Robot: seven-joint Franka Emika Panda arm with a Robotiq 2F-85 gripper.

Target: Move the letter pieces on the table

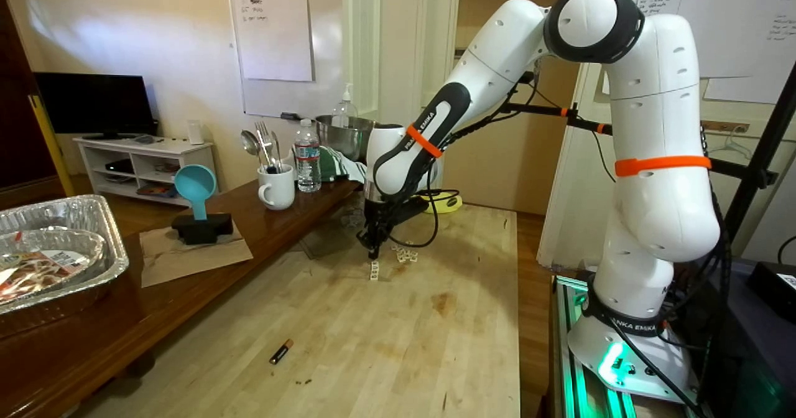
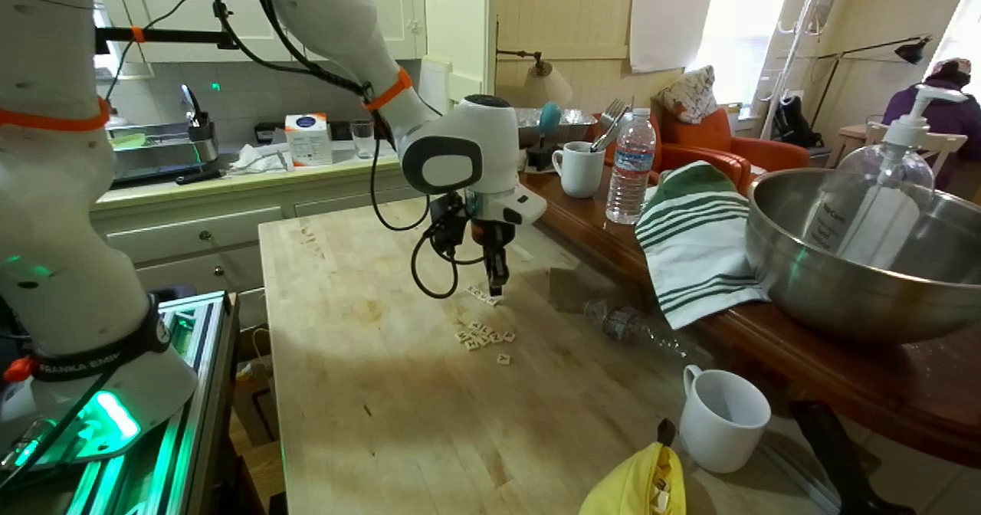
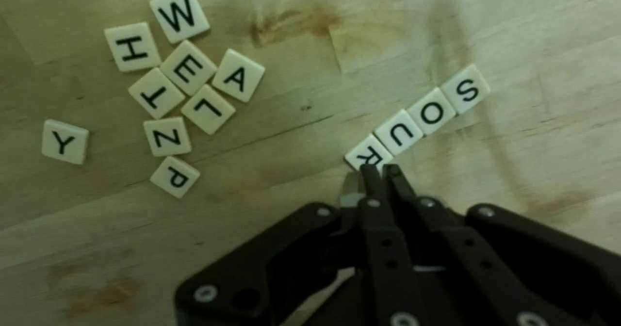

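we find the gripper point(image 3: 383, 169) clenched, nothing visible between its tips; the letter pieces point(image 3: 208, 108) seem light, stiff, slippery: we'd pinch opposite edges.

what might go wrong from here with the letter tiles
The gripper covers part of the R tile in the wrist view, so a small slip could knock it and the adjoining U tile out of line. The E tile is crowded by neighbours, so a grasp there may shove them too. A cable loop hangs beside the gripper in an exterior view and might brush tiles if it dips.
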